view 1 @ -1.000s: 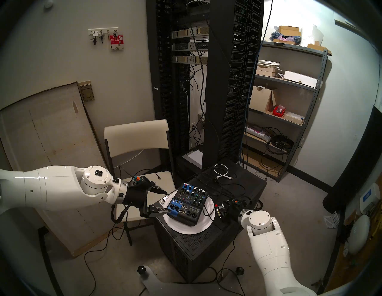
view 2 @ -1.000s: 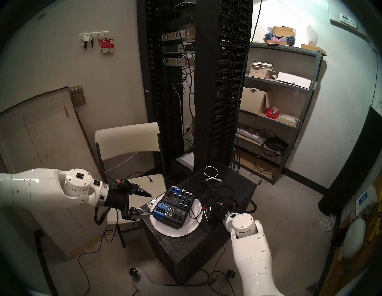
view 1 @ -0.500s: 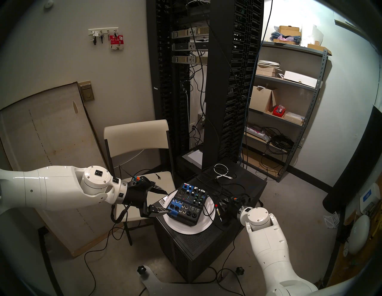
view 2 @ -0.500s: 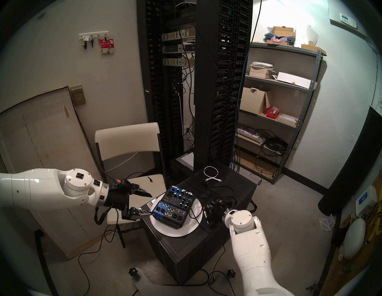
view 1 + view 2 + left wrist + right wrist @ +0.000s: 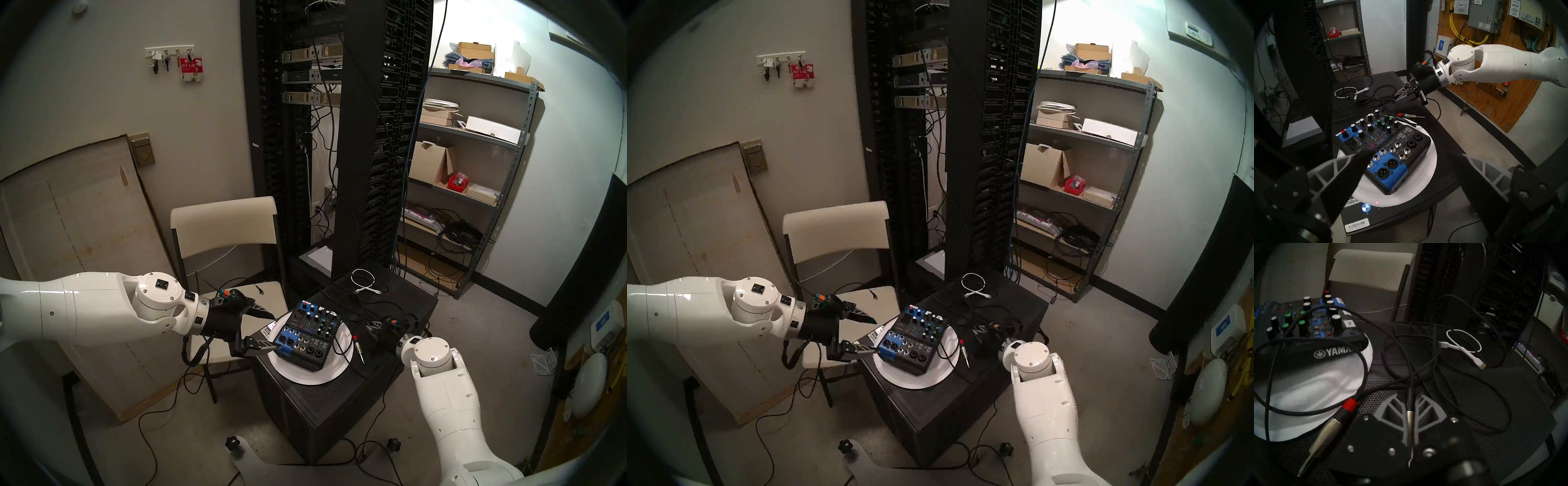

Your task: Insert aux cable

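Black perforated cabinet top [image 5: 1474, 395], frame centre: my right gripper [image 5: 1410, 405] clamps thin black aux cable's slim plug [image 5: 1410, 417]; left gripper [image 5: 1415, 169] wide, empty. Next, I judge: align with blue-black mixer [image 5: 1386, 146] jack.

Server room: network racks [image 5: 339, 135], cabling

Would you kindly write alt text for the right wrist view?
The right gripper is shut on the aux cable, beside a loose red-ringed plug, a mixer on a white disc, and a white cable.
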You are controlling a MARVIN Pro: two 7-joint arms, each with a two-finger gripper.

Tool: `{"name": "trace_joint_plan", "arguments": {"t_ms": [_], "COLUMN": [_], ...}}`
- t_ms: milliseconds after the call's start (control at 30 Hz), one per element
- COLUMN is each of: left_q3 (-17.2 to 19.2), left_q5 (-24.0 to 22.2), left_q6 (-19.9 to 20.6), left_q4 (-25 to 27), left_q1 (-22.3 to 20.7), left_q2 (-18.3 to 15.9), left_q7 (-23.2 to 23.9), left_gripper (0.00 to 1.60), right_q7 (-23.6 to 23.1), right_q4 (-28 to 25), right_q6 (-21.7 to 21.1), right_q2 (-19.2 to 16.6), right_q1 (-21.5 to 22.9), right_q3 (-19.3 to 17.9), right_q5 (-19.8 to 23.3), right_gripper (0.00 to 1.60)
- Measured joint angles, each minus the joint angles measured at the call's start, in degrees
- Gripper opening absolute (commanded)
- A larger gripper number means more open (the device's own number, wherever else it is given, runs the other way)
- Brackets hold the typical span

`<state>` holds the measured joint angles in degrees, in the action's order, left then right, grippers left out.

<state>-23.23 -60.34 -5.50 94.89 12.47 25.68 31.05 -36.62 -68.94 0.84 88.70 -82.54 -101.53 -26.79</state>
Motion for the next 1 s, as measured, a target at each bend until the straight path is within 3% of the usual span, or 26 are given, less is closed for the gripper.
{"name": "trace_joint_plan", "arguments": {"t_ms": [367, 667, 1000], "left_q3": [0.0, 0.3, 2.3], "left_q5": [0.0, -0.8, -3.7], "left_q6": [0.0, -0.9, -3.3], "left_q4": [0.0, 0.0, -1.0], "left_q1": [0.0, 0.1, 0.2], "left_q2": [0.0, 0.7, 5.4], "left_q7": [0.0, 0.0, 1.1], "left_gripper": [1.60, 1.60, 1.60], "right_q7": [-5.7, -9.9, -12.6], "right_q4": [-8.1, -14.3, -22.5], "right_q6": [3.7, 5.6, 5.0], "right_q2": [1.8, 2.8, 3.3], "right_q1": [-3.8, -7.2, -14.2], "right_q3": [-2.6, -1.4, 1.1], "right_q5": [7.2, 14.4, 21.3], "right_gripper": [0.00, 0.00, 0.00]}}
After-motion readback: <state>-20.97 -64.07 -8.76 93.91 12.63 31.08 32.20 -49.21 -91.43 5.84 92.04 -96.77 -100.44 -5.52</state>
